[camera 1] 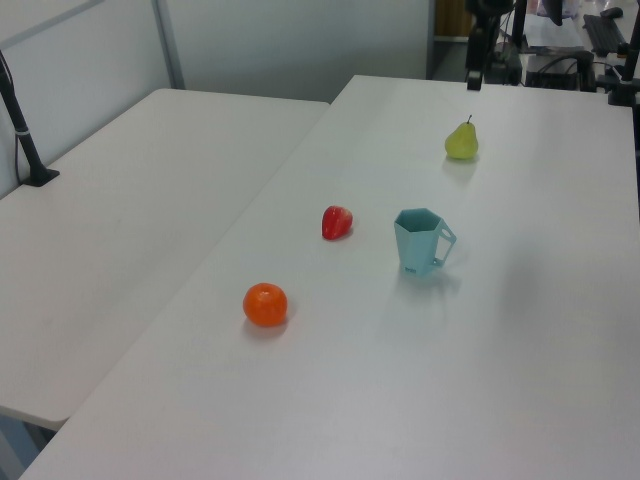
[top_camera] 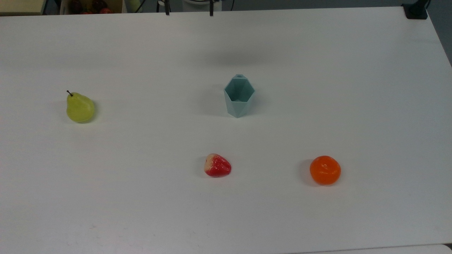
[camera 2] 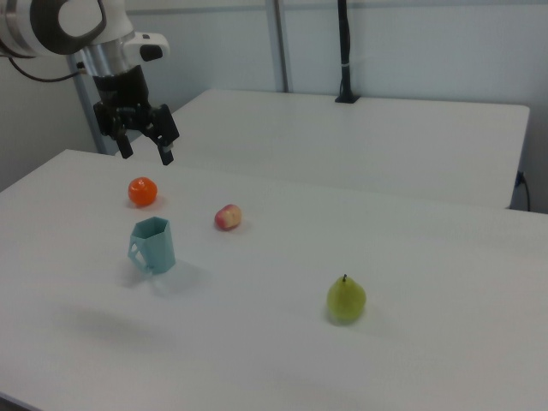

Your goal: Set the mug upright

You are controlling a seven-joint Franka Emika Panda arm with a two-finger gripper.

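The pale blue-teal faceted mug stands upright on the white table, its hexagonal mouth facing up. Its handle points to the left view's right and to the right view's left. My gripper hangs high above the table, well clear of the mug, open with nothing between its fingers. In the top view only the two fingertips show at the upper edge. In the left view the gripper is a dark shape at the top.
A yellow-green pear lies at the top view's left. A red strawberry and an orange lie nearer the front edge. A second table adjoins on the left view's left, with a black post on it.
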